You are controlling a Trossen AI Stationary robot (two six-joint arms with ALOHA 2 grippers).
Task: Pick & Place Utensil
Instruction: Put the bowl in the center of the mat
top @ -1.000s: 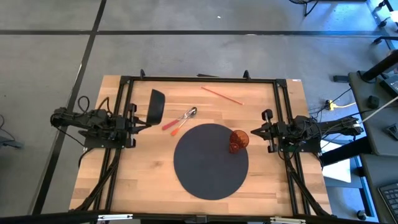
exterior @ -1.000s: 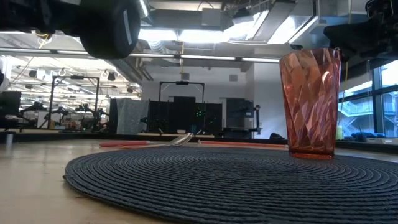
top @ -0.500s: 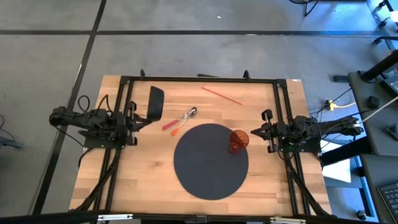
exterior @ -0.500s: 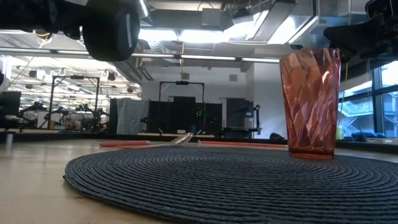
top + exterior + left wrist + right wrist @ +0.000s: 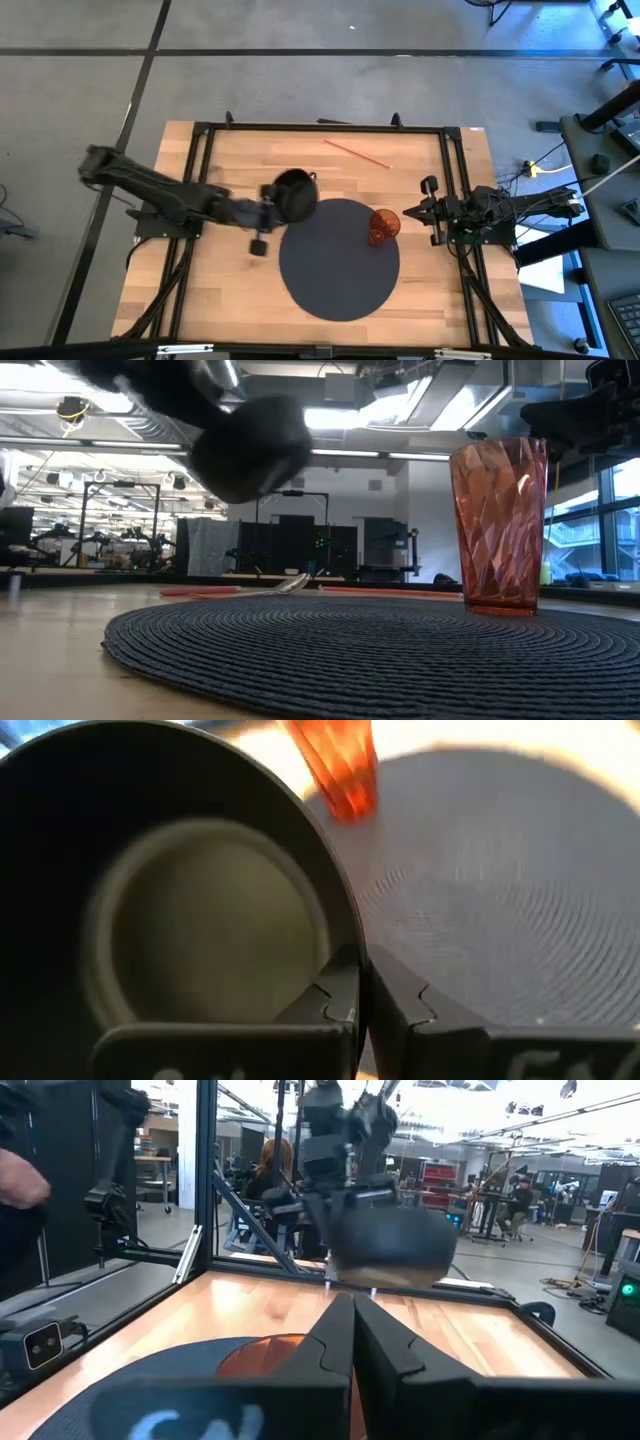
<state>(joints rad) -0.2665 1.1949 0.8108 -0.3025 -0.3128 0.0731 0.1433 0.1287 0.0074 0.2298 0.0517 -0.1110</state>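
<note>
My left arm reaches over the middle of the table, its gripper (image 5: 277, 202) shut on a black cup (image 5: 295, 194) with a pale inside (image 5: 205, 925). The cup hangs in the air in the low view (image 5: 250, 450) and in the right wrist view (image 5: 390, 1240). A red-handled spoon (image 5: 292, 584) lies on the wood beyond the mat; from above, the cup and arm hide it. A faceted orange tumbler (image 5: 384, 225) stands on the dark round placemat (image 5: 335, 275). My right gripper (image 5: 426, 210) waits shut at the table's right edge. My left gripper holds the black cup by its wall at the rim (image 5: 345, 952), pinched between the two fingers (image 5: 335, 1000). One finger seems to lie on the inner side and one on the outer. The cup is lifted clear, above the placemat's far-left edge.
A thin red straw (image 5: 357, 153) lies on the wood near the far edge. The tumbler (image 5: 498, 525) stands on the mat's right side. The black frame rails (image 5: 320, 127) run round the table. Bare wood shows at the near-left corner (image 5: 205, 300).
My left arm has swung from the table's left edge toward the centre, carrying the black cup over the spot where the spoon lies. The cup has turned: from above it showed its side before, and it shows as a round shape now. My right arm has kept still.
</note>
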